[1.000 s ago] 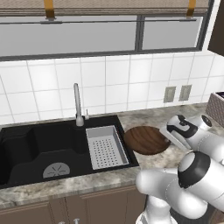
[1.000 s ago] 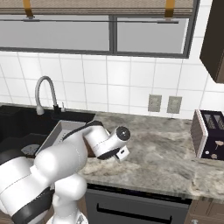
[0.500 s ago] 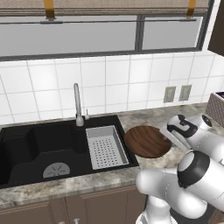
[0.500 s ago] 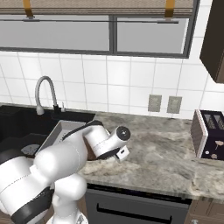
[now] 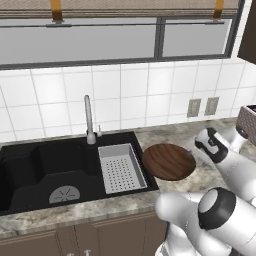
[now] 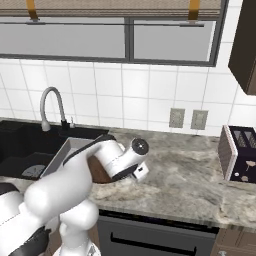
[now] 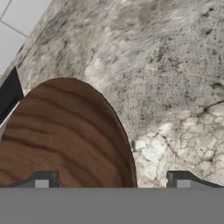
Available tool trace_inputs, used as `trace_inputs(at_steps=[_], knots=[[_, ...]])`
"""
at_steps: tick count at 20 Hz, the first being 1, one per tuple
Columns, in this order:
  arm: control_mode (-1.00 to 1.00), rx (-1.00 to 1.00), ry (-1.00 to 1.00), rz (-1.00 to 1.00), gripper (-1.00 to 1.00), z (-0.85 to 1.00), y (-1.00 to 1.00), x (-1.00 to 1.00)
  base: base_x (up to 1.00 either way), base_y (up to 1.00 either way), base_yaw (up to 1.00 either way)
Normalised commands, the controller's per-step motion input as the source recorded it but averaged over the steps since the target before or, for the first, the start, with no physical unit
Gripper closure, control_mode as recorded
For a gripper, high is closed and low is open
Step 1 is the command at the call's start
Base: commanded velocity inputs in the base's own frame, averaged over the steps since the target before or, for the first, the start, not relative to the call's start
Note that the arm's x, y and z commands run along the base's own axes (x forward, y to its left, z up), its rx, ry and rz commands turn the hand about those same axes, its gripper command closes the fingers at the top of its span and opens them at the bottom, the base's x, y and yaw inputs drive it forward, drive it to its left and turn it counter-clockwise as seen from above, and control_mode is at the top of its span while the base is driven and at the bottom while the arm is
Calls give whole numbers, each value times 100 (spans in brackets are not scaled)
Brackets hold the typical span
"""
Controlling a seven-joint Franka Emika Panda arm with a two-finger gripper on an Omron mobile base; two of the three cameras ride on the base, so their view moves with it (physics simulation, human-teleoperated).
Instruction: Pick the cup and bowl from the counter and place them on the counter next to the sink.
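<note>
bowl: i see the bowl [image 5: 169,161] sitting flat on the counter [image 5: 210,172] just right of the sink [image 5: 45,167], its left rim right by the sink's edge. in my hand view the bowl [image 7: 61,135] takes up the lower left, wood grain facing up, with bare counter [image 7: 175,87] to its right.

gripper: in my hand view the two fingertips poke up at the bottom, spread wide apart, with the gripper [image 7: 112,180] centred over the bowl's right rim. the left fingertip [image 7: 41,179] sits over the wood, the right one [image 7: 183,180] over stone. i can't see anything pinched between them. whether the tips touch the bowl or hover over it, i cannot tell.

arm: from the left base view the wrist reaches over the counter just right of the bowl. from the right base view the arm covers most of the bowl [image 6: 100,175], and only a dark brown sliver shows under the wrist.

sink: black double basin with the grey perforated tray [image 5: 121,167] in its right side and the chrome faucet [image 5: 88,120] behind it.

counter: mottled grey-beige stone runs right from the sink; a toaster [image 6: 240,154] stands at the far right, well apart from the bowl.

wall: white tiles with two outlets [image 6: 187,118] behind the counter.
</note>
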Motion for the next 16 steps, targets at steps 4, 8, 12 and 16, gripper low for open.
trace_inputs(at_steps=[4, 8, 12, 16], knots=[[-100, -5, 0, -5, -100, 44, 0, -29, 0, 0, 0], [-100, -4, 2, 0, -100, 54, 0, -36, 0, 0, 0], [-100, -4, 7, 0, -100, 61, 8, -35, 0, 0, 0], [-100, -12, 6, 0, -100, 59, 43, -38, 0, 0, 0]])
